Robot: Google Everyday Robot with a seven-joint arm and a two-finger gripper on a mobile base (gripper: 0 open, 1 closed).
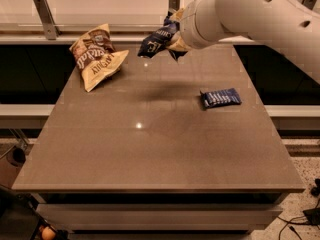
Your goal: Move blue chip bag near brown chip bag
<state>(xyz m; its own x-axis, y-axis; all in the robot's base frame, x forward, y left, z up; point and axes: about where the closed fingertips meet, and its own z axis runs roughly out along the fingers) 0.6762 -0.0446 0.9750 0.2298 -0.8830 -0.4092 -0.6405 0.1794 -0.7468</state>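
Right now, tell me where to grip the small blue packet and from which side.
Pinch the small blue packet across its narrow width from above: it lies flat. The gripper, over the table, holds the blue chip bag.

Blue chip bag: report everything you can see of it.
The blue chip bag is dark blue, crinkly and glossy like foil, with white lettering partly showing. It hangs tilted in the air over the far part of the table and casts a shadow on it. Only the claw touches it, pinching the end nearest the arm. The brown chip bag lies apart, toward the picture's left.
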